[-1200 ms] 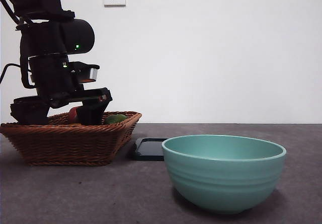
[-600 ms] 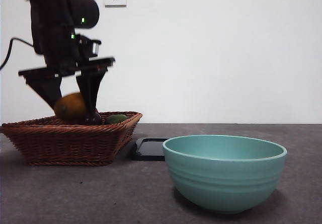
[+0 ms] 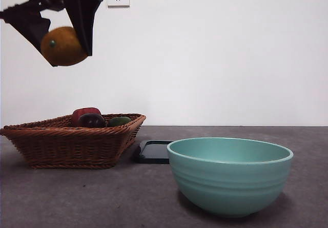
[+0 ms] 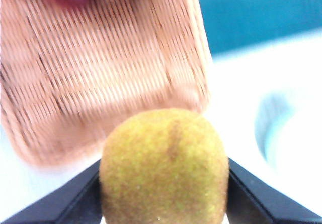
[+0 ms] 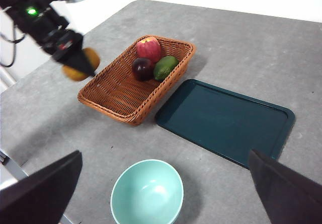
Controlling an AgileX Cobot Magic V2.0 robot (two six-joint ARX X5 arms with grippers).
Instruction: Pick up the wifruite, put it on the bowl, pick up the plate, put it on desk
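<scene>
Wifruite [image 3: 62, 46] hangs high in the air above the wicker basket [image 3: 72, 141], clamped between the two black jaws of the left gripper [image 3: 64, 43]; in the left wrist view the orange-brown fruit [image 4: 164, 168] fills the space between the jaws, which press on both of its sides, and the basket [image 4: 100, 78] shows blurred below it. The basket stands on the desk [image 3: 77, 197] and holds a red apple [image 3: 84, 114], a dark purple fruit [image 3: 92, 120] and a green fruit [image 3: 119, 121], grouped at one end. From the right wrist view the apple [image 5: 149, 49], the dark fruit [image 5: 143, 68] and the green fruit [image 5: 165, 67] lie touching one another at the basket's far end, and the left gripper [image 5: 75, 63] with the fruit [image 5: 80, 65] is over the basket's outer edge. Just beside the basket lies a flat dark teal tray [image 5: 225, 122], seen in the front view as a low dark slab [image 3: 152, 151] behind the bowl. The teal bowl [image 3: 230, 175] stands upright on the desk, apart from the basket, with nothing in it [image 5: 147, 193]. The right gripper [image 5: 166, 194] waits high above the desk near the bowl, its jaws spread wide apart and holding nothing.
</scene>
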